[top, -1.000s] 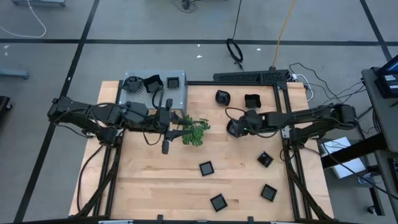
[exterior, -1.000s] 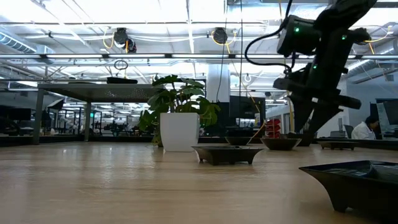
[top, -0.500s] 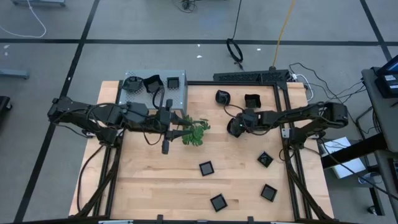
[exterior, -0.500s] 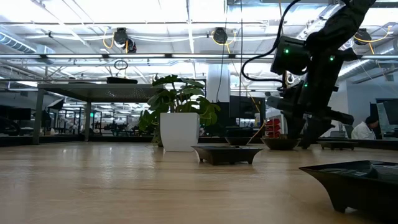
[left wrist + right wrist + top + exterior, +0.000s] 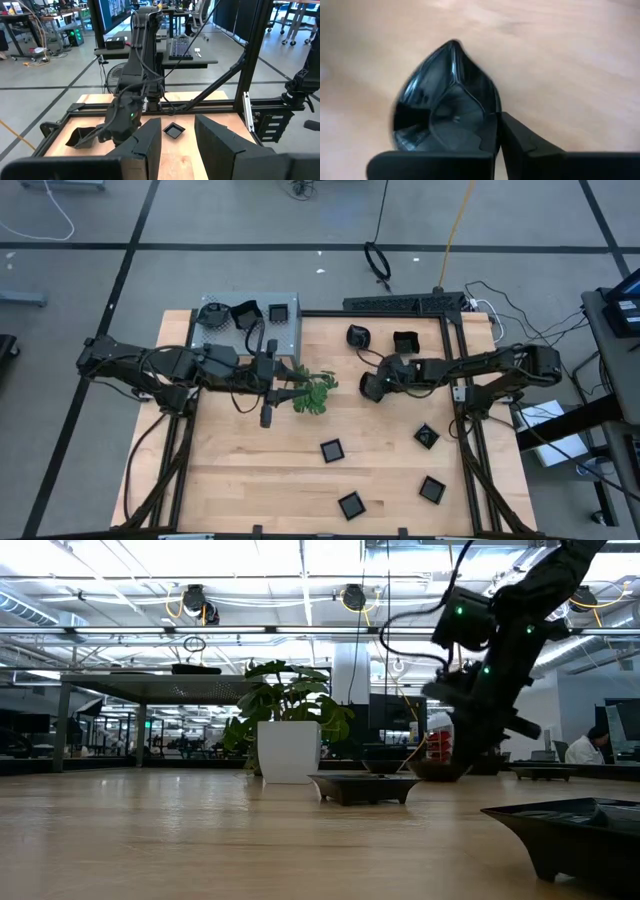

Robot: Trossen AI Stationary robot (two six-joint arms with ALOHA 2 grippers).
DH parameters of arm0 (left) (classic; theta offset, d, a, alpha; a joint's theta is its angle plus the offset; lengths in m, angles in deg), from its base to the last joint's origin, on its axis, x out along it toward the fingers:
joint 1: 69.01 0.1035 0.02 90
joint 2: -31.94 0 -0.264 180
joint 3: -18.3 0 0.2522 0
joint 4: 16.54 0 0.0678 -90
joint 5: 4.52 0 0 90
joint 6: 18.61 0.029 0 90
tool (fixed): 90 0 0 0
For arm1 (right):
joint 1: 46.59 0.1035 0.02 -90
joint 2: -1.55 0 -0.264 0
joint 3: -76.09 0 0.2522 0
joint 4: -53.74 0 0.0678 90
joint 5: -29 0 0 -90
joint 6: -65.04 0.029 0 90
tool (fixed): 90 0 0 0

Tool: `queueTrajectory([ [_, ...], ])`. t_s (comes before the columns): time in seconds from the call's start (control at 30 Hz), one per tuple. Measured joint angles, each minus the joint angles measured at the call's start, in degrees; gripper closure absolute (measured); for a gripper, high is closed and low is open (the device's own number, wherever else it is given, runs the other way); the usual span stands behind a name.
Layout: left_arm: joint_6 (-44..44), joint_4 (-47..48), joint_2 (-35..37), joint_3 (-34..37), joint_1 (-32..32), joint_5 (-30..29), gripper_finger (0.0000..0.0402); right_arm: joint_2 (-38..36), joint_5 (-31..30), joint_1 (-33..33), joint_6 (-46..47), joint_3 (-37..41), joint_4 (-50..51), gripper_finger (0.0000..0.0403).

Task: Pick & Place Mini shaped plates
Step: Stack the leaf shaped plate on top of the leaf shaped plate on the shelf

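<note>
My right gripper point(image 5: 375, 387) reaches down to an irregular glossy black mini plate point(image 5: 445, 100) lying right of the table's middle, and is shut on it. More mini plates lie apart on the wood: two near the far edge point(image 5: 358, 336) point(image 5: 405, 341) and several toward the near right point(image 5: 332, 450) point(image 5: 426, 436). My left gripper point(image 5: 177, 145) hangs open above the table's left half, beside a potted green plant point(image 5: 313, 392), with nothing between its fingers. My right gripper pinches the plate's rim point(image 5: 492, 107) on the side nearest the arm, one finger over the hollow and one point(image 5: 517, 140) outside the wall. The fingers slant down from the table's right side. The plate's underside point(image 5: 437, 771) appears to rest on the table.
A grey perforated box point(image 5: 290, 335) at the far left corner carries three black plates point(image 5: 245, 313). Black frame rails point(image 5: 455, 350) run along the table's edges. Bare wood lies across the near left part point(image 5: 240, 470).
My right gripper has sunk and shifted a little toward the table's left edge, rolling its wrist, and has shut on the plate's rim. The plate stays on the table.
</note>
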Motion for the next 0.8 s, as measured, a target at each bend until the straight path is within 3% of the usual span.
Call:
queueTrajectory([
  [0.23,0.0,-0.1,0.0,0.0,0.0,0.0,0.0279,-3.4,4.5,5.5,-9.1,0.0,-6.4,0.0402],
  [0.53,-0.5,-0.2,0.0,0.0,0.0,0.0,0.0279,-4.6,4.5,16.3,-8.1,-0.4,-13.6,0.0402],
  [0.8,-4.4,-0.3,0.0,0.0,0.0,0.0,0.0279,-3.3,2.5,18.0,-8.0,-3.1,-23.7,0.0403],
])
